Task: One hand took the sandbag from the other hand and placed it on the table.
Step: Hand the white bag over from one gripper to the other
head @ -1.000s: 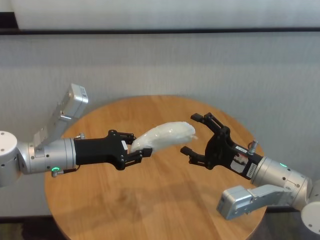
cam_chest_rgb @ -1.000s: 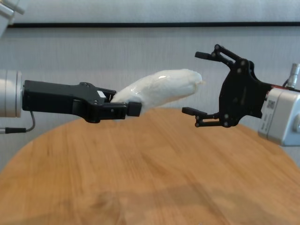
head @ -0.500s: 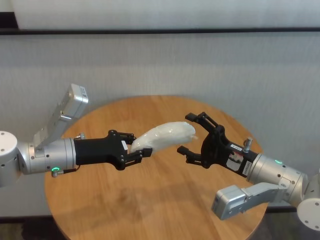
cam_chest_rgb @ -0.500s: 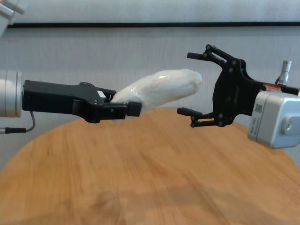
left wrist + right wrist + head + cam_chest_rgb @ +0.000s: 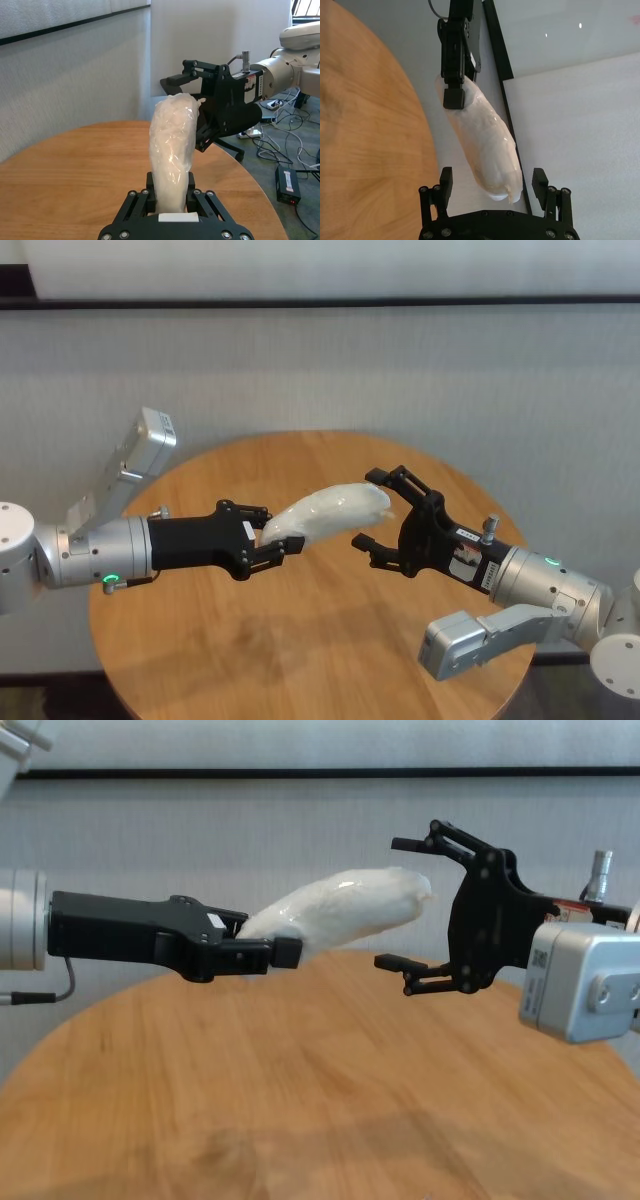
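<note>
My left gripper [image 5: 276, 529], long and slim, is shut on the lower end of the white sandbag [image 5: 330, 511] and holds it in the air above the round wooden table [image 5: 300, 640]. The sandbag [image 5: 340, 910] slants up towards the right. My right gripper [image 5: 367, 508], a black linkage frame, is open, with its fingers either side of the sandbag's pinched free tip and not touching it. The right wrist view shows that tip [image 5: 500, 187] between the spread fingers of the right gripper [image 5: 492, 175]. The left wrist view shows the sandbag [image 5: 172, 145] pointing at the right gripper [image 5: 186, 114].
A grey wall stands behind the table [image 5: 300, 1100]. A silver housing [image 5: 140, 455] sticks up from my left arm, and another [image 5: 470, 640] hangs under my right arm over the table's right edge. Cables and a power brick [image 5: 287, 182] lie on the floor beyond.
My right gripper has moved left, still open, until its fingers reach around the sandbag's free tip. My left gripper and the sandbag have stayed still.
</note>
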Controlling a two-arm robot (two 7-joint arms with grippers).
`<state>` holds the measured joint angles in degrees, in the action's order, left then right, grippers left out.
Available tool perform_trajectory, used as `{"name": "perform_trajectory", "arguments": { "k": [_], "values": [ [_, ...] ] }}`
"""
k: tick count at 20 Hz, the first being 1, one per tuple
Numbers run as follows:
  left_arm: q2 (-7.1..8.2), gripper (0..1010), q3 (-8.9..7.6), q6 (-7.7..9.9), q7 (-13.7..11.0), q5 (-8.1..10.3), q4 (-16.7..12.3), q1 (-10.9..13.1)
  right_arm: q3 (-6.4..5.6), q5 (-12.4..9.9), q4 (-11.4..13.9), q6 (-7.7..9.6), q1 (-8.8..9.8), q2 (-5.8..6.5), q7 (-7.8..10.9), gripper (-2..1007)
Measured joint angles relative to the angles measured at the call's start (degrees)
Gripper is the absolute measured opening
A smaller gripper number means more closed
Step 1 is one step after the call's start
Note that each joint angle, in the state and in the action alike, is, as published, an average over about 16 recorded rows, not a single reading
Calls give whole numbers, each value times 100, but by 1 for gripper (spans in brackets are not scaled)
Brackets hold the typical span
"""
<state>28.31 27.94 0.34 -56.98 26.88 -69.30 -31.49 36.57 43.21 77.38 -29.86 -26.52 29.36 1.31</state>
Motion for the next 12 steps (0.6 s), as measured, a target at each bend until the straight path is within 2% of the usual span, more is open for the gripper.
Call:
{"name": "perform_trajectory", "arguments": {
  "k": [12],
  "values": [
    [0,343,0,0,0,0,0,0,102,60,-99,38,-119,-82,-32,1001]
  ]
}}
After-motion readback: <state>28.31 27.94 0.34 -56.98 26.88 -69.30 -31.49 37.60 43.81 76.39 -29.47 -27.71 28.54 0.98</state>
